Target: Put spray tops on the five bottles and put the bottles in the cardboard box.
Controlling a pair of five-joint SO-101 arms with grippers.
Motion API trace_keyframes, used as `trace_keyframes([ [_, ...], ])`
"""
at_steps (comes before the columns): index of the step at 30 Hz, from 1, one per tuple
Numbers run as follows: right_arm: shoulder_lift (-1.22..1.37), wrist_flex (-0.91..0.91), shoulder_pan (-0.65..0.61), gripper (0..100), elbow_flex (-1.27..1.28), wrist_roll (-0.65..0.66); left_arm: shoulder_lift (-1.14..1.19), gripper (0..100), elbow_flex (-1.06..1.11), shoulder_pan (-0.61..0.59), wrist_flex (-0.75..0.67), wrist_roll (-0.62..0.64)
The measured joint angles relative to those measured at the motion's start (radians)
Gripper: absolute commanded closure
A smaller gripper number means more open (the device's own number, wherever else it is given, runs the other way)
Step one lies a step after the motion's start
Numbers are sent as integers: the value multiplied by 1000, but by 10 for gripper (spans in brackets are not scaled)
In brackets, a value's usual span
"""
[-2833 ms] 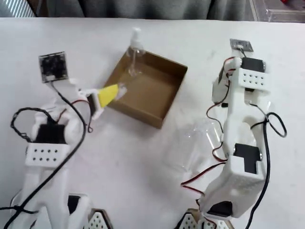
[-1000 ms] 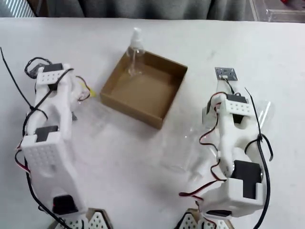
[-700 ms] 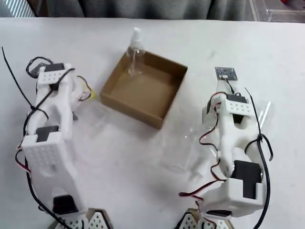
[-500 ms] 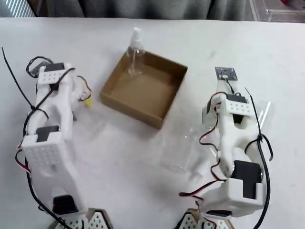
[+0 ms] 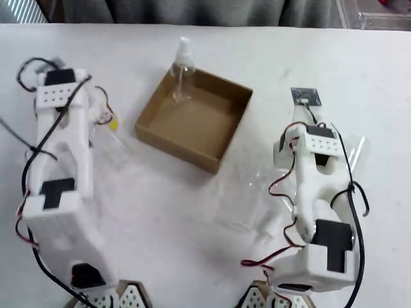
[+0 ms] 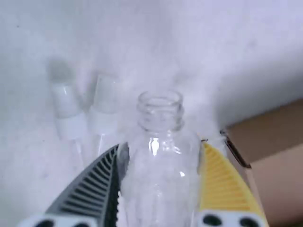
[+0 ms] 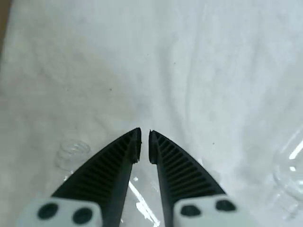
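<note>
A white surface [image 5: 167,218] carries the cardboard box [image 5: 176,151] near its middle, with one capped bottle [image 5: 182,69] upright at the box's far corner. The left arm [image 5: 58,147] stands to one side of the box. The right arm [image 5: 314,186] stands on the other side, well apart from it.

The left jaws are clamped on an uncapped bottle [image 6: 160,118], the grey jaw on one flank and the yellow jaw on the other. The bottle's long axis runs straight out along the jaws, and its open neck reaches past their tips. Just beyond that neck, toward the grey jaw's side, a spray top [image 6: 104,111] and a second spray top [image 6: 64,113] lie side by side on the surface. The box wall rises on the yellow jaw's side.

The right jaws are drawn nearly together on nothing, over bare surface. The open neck of a loose bottle [image 7: 73,153] shows just beside them, and another clear bottle [image 7: 289,175] lies near.

By these views, capping depends on bringing a spray top to the held bottle's neck. Both tops lie near the left arm, whose jaws are occupied, and across the box from the free right arm, which likely has the longer reach.
</note>
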Motion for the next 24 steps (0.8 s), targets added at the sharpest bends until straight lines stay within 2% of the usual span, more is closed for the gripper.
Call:
trace_keyframes([
  [7, -152, 221, 0, 982, -72, 0, -198, 978, 46, 0, 18, -124],
  [13, -322, 400, 25, 981, -74, 9, -310, 979, 135, 0, 18, -338],
  [19, -419, 608, 32, 981, -14, 187, -404, 979, 193, 0, 18, -526],
  [24, -422, 641, 44, 981, 147, 359, -473, 979, 256, 44, 18, -609],
])
